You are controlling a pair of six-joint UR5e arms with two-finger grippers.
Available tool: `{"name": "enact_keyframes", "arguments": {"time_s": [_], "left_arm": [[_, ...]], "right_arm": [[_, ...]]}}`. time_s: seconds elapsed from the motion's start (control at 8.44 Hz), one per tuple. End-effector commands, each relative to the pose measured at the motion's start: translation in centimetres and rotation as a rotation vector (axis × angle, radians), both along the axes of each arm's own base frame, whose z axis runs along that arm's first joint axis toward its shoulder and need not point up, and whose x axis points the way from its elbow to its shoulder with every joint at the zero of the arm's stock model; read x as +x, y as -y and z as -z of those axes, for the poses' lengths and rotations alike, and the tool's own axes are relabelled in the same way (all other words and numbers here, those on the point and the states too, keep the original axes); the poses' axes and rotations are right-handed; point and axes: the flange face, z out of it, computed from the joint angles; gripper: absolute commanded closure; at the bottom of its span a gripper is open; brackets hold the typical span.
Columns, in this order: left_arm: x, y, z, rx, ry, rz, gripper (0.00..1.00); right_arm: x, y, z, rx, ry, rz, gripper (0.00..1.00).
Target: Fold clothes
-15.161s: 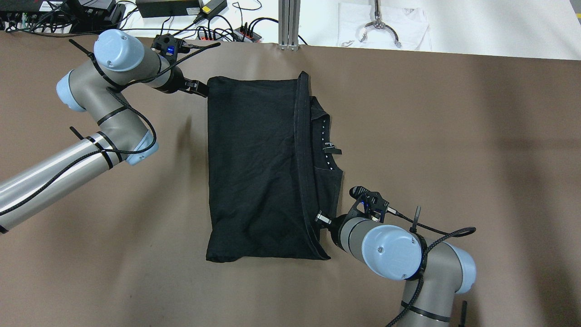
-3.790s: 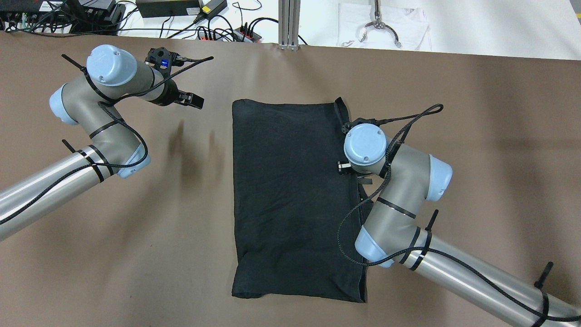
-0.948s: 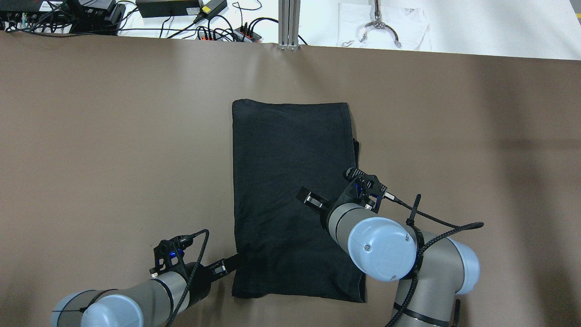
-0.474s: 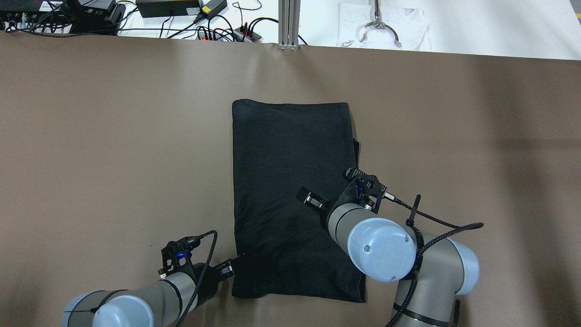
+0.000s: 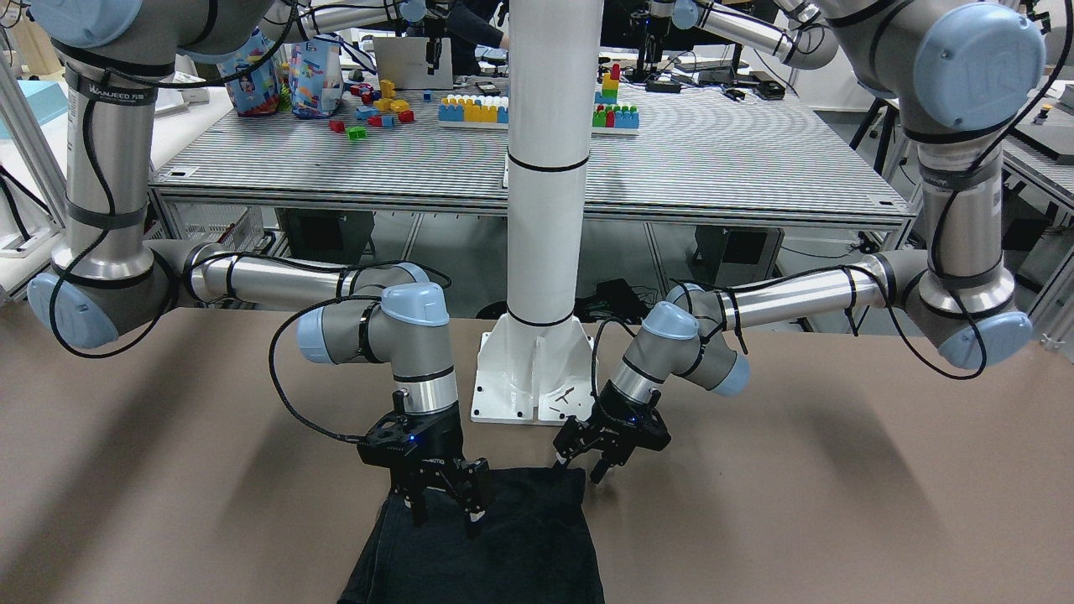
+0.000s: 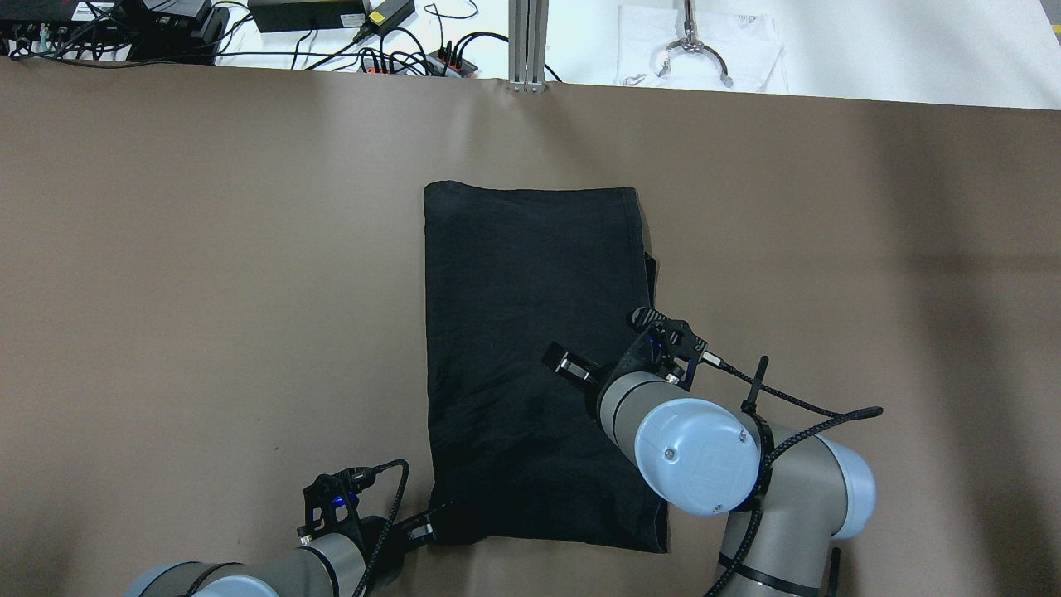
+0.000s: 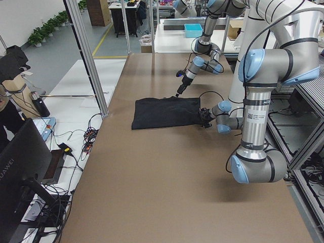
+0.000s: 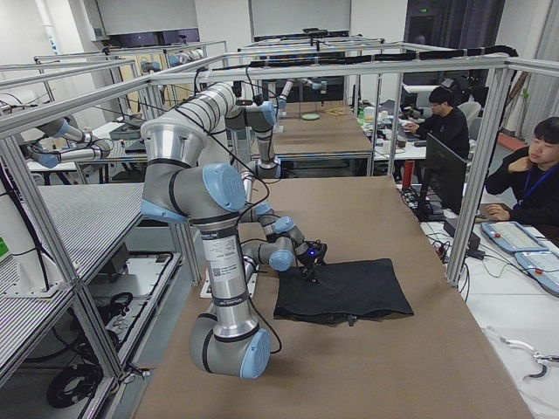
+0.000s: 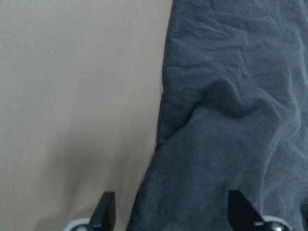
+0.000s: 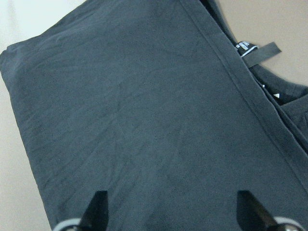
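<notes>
The black garment [image 6: 530,348] lies flat on the brown table, folded into a tall rectangle; it also shows in the front view [image 5: 503,545]. My left gripper [image 6: 435,521] is open at the garment's near left corner. In the left wrist view [image 9: 173,216] one finger is over the table and the other over the cloth [image 9: 231,120]. My right gripper [image 6: 559,361] is open and empty, pointing down over the garment's near right part [image 5: 445,518]. The right wrist view [image 10: 173,211] shows the cloth [image 10: 144,120], a hemmed edge and a neck label [image 10: 257,50].
The white pillar's base plate [image 5: 533,377] stands behind the garment's near edge. Cables and power strips [image 6: 414,58], an aluminium post [image 6: 528,41] and a white cloth with a metal hook [image 6: 696,50] lie beyond the table's far edge. Operators sit past the table's end [image 8: 533,175].
My left gripper has moved along the garment's left edge toward the robot, to the near left corner. The right gripper has risen and opened, and the garment has moved.
</notes>
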Motion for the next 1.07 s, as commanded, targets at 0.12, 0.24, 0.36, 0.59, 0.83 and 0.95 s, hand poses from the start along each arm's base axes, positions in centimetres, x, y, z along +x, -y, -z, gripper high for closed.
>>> {"name": "enact_keyframes", "arguments": {"time_s": [0.12,0.24,0.36,0.59,0.83,0.95], "left_arm": [[0.13,-0.17,0.26,0.000,-0.004,-0.004,0.46],[0.17,-0.17,0.19,0.000,-0.002,-0.004,0.50],[0.21,-0.26,0.17,0.000,-0.001,-0.006,0.50],[0.45,-0.95,0.09,0.001,0.001,-0.019,0.59],[0.28,-0.95,0.12,0.002,0.000,-0.017,1.00],[0.07,-0.98,0.48,0.002,-0.009,-0.018,1.00]], "right_arm": [[0.00,0.00,0.03,0.001,0.000,0.000,0.06],[0.05,-0.01,0.00,0.004,0.007,-0.001,0.06],[0.12,-0.03,0.00,0.008,0.017,-0.001,0.06],[0.15,-0.05,-0.33,0.006,0.013,-0.001,0.06],[0.17,-0.05,-0.51,0.005,0.010,-0.001,0.06],[0.12,-0.03,-0.57,0.005,0.008,-0.001,0.06]]}}
